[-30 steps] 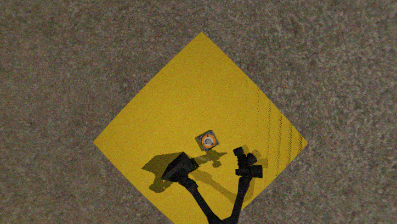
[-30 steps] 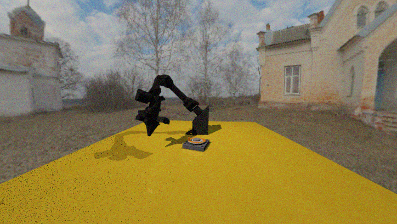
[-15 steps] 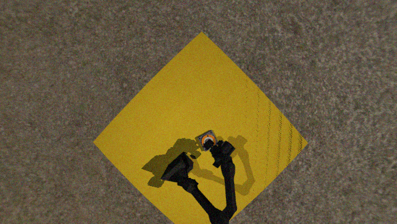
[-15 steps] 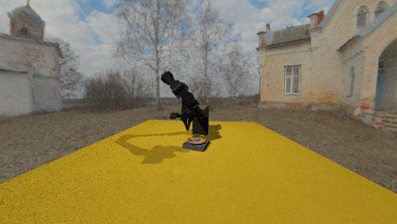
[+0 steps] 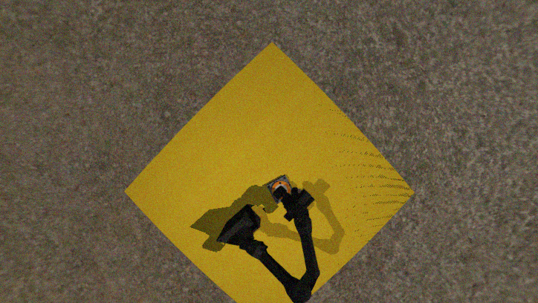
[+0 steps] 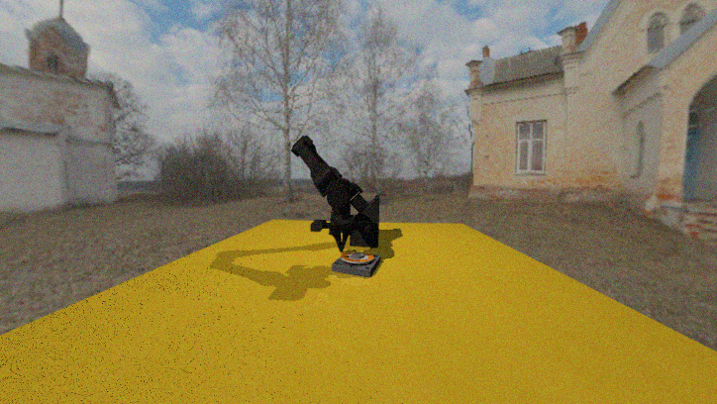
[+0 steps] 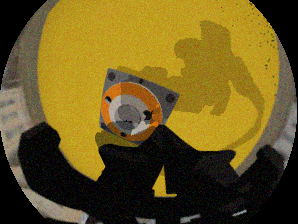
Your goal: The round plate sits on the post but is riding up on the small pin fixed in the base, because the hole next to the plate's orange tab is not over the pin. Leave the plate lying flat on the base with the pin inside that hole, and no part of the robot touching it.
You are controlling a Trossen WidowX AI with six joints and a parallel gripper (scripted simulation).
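My claw (image 7: pixel 161 137) is clenched on nothing above the plate (image 7: pixel 131 113), which looks stiff and light, best nudged round at its orange rim.

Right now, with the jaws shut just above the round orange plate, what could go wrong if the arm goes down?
1. The shut gripper hangs over the near rim of the round orange plate, not beside its tab; a push there may press the plate harder onto the pin instead of turning it.
2. The small grey square base looks light; a sideways push might slide it across the yellow surface.
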